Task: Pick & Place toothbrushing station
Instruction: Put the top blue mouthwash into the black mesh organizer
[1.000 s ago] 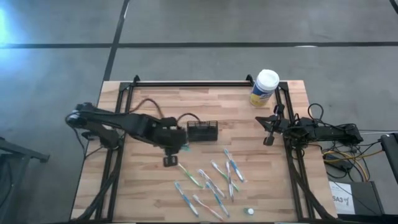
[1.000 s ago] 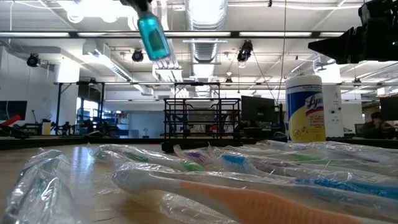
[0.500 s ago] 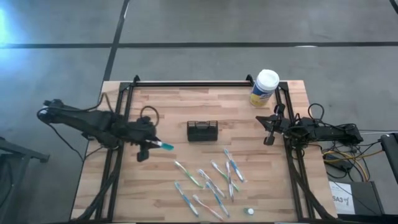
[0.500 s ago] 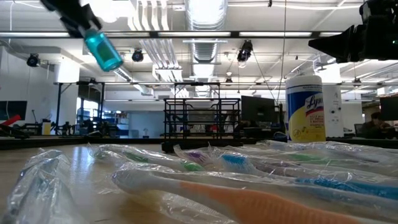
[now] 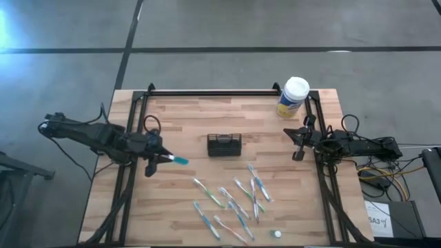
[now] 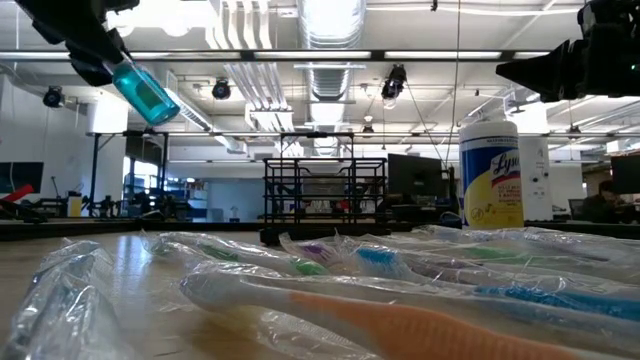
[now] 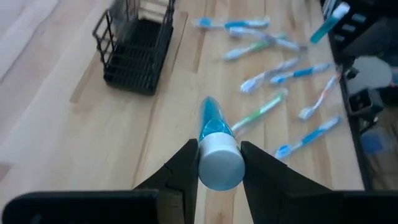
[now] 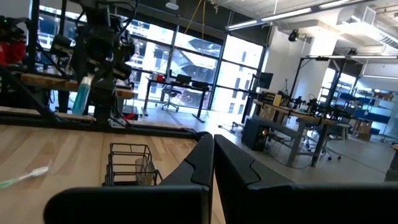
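The left gripper point(image 5: 160, 159) has swung away from the wire-mesh basket point(image 5: 224, 145) to centre-left of the high view, jaws clamped on a blue tube point(image 7: 215, 144) by its white cap. The basket sits mid-frame; the right gripper point(image 5: 298, 147), shut and empty, waits centre-right. Gripped only at the cap, the tube could twist or slip out.

the basket point(image 5: 224, 145) sits mid-surface point(image 5: 186, 207). the canister point(image 5: 293, 97) stands at the far right corner. loose toothbrushes point(image 5: 234, 200) lie scattered nearer the front, right of centre. the left claw point(image 5: 160, 160) hangs left of the basket, clamped on a tube point(image 5: 178, 161); the right claw point(image 5: 298, 151) waits at the right edge.
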`<state>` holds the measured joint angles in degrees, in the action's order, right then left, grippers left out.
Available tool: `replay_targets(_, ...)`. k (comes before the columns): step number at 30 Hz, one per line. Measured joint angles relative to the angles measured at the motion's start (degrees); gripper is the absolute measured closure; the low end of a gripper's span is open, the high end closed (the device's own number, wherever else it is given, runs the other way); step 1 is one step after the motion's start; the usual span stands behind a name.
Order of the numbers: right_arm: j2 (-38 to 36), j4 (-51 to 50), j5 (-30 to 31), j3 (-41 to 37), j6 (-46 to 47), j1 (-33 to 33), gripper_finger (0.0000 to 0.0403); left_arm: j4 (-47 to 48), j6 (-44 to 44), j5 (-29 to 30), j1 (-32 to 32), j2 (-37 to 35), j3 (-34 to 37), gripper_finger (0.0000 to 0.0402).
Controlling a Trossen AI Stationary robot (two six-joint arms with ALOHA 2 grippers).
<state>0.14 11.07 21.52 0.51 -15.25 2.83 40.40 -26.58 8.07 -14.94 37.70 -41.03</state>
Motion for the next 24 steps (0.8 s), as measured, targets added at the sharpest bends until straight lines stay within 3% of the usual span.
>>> replay_targets(5, 0.0, 0.0, 0.0, 0.0, 0.0, 0.0, 0.0394, -1.8, -1.5, 2.2, 1.4, 3.8, -5.6, 0.0301)
replay_targets(9, 0.0, 0.0, 0.0, 0.0, 0.0, 0.0, 0.0394, 1.7, -0.8, 2.5, 5.3, 10.9, -15.6, 0.0301)
replay_targets(19, 0.0, 0.1, 0.0, 0.0, 0.1, 0.0, 0.0394, 28.4, 13.5, 0.0, 13.6, 41.5, -53.5, 0.0301)
replay_targets(24, 0.0, 0.0, 0.0, 0.0, -0.2, 0.0, 0.0394, 35.5, 23.8, -1.8, 14.5, 56.5, -71.7, 0.0301)
